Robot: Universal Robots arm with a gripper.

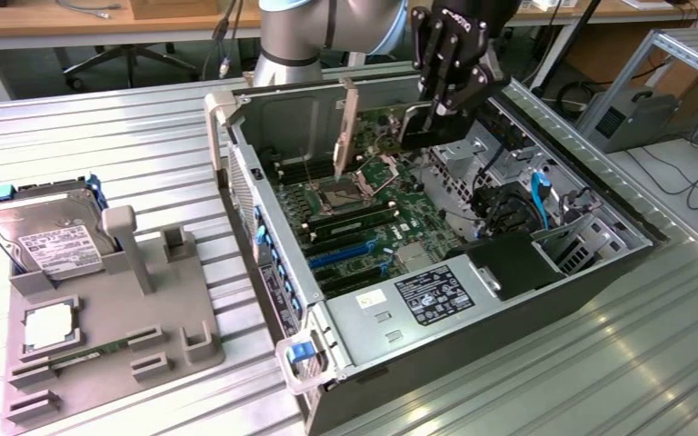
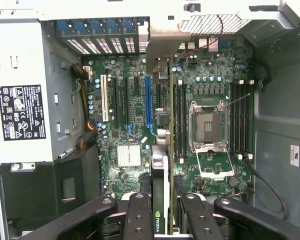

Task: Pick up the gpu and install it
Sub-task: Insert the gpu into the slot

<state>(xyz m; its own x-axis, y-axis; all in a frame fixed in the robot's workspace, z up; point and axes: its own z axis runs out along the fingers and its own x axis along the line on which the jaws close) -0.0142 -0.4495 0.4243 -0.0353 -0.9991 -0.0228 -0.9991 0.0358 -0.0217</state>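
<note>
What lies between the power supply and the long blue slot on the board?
In the wrist view: cables, one white slot, then black slots.

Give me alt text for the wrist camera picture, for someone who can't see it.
The gripper clamps the gpu edge-on over the motherboard inside an open computer case. An empty CPU socket lies to one side of the card, slots and a labelled power supply to the other.

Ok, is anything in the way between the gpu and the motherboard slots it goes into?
Nothing visible does. The hand holds the gpu on edge above the motherboard, and the gap down to the expansion slots, including the blue slot, looks unobstructed.
</note>
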